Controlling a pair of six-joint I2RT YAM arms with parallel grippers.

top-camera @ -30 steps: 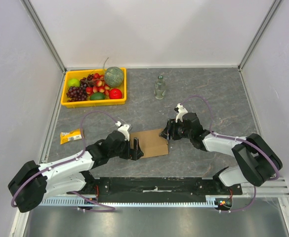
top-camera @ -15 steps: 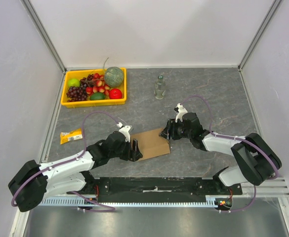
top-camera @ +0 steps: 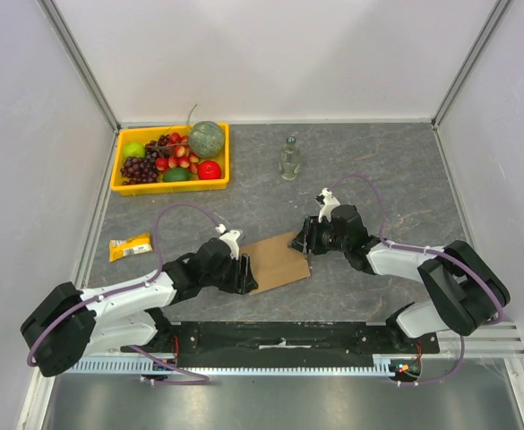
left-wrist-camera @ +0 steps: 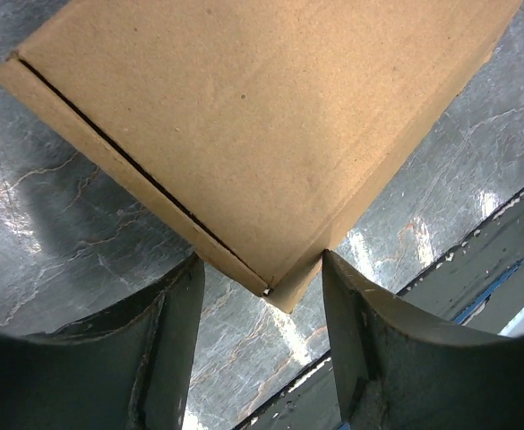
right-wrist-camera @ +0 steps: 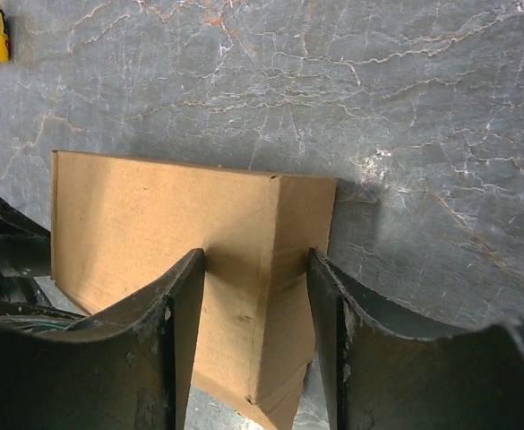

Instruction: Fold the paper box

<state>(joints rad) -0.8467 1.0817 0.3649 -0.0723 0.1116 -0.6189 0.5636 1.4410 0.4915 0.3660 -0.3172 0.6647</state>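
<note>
The paper box (top-camera: 278, 261), flat by the near edge of the tabletop (top-camera: 378, 170), long axis left-to-right, was straddled by left fingers (left-wrist-camera: 172, 349) spread about its near-left corner and right fingers (right-wrist-camera: 185, 331) astride its far-right end, clamping undeterminable.

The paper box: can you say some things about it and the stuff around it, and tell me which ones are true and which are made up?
1. The paper box lies between the left hand and the right hand. True.
2. The box sits inside the yellow tray. False: it lies on the table; the tray holds fruit.
3. A corner of the box pokes in between the left hand's fingers. True.
4. The bottle is lying on its side. False: the bottle stands upright, farther back than the box.
5. The yellow snack packet lies on top of the box. False: the packet is on the table off to the left, apart from the box.
</note>
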